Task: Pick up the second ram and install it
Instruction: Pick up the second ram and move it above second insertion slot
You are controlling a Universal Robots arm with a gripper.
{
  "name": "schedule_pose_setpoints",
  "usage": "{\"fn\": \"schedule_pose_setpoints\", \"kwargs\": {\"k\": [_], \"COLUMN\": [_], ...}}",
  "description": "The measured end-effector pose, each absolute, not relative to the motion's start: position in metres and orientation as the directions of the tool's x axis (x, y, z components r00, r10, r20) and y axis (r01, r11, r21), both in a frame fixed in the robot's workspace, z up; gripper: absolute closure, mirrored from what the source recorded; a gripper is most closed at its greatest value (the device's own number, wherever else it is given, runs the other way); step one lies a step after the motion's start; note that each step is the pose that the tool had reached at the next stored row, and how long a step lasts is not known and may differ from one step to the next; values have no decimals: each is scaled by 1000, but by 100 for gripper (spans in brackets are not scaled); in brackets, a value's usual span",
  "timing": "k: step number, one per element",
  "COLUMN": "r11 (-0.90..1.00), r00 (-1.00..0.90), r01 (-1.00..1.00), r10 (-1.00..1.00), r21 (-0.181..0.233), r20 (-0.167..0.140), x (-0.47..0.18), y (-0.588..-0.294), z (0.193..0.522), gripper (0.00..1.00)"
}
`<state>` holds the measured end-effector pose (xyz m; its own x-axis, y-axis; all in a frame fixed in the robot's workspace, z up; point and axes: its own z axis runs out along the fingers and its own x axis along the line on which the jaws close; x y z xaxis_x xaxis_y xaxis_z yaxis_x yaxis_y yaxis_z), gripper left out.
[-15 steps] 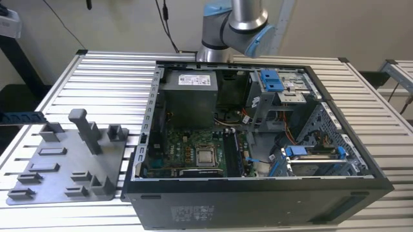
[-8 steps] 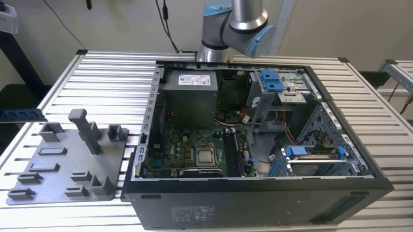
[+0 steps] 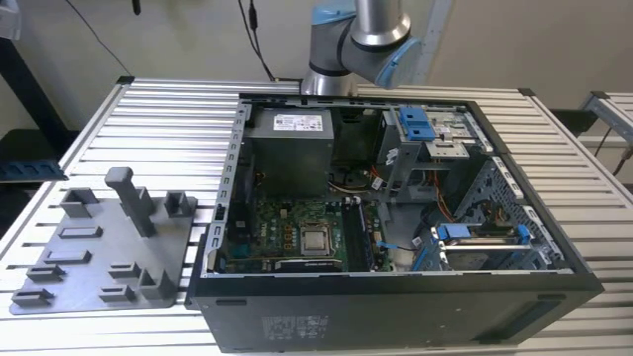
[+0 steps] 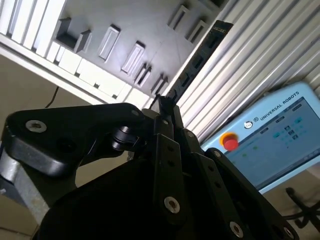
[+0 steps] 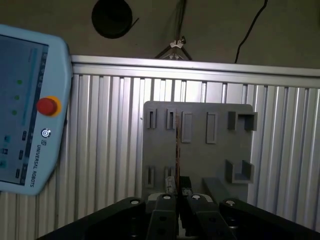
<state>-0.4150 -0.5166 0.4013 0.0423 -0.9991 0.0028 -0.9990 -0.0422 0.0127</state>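
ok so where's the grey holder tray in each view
Exterior view: grey holder tray on the ribbed table, at the exterior view's left of the computer case.
First wrist view: tray behind the second ram held in the gripper.
Second wrist view: tray beside the ram.
Shared landmark: the ribbed table.

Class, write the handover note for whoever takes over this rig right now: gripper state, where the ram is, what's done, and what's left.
Gripper: shut on the second ram, gripped at one end and held over the grey holder plate.
Done: the ram is picked up and appears clear of the plate.
Left: it is not yet seated in the motherboard inside the open computer case.
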Motion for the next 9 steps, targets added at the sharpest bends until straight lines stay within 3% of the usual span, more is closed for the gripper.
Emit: {"fn": "schedule_pose_setpoints", "kwargs": {"k": [9], "r11": [-42], "r00": [42], "r01": [-999], "r10": [-999], "r21": [13], "r20": [3], "x": [-415], "y": [-517], "z": [419], "gripper": [86]}}
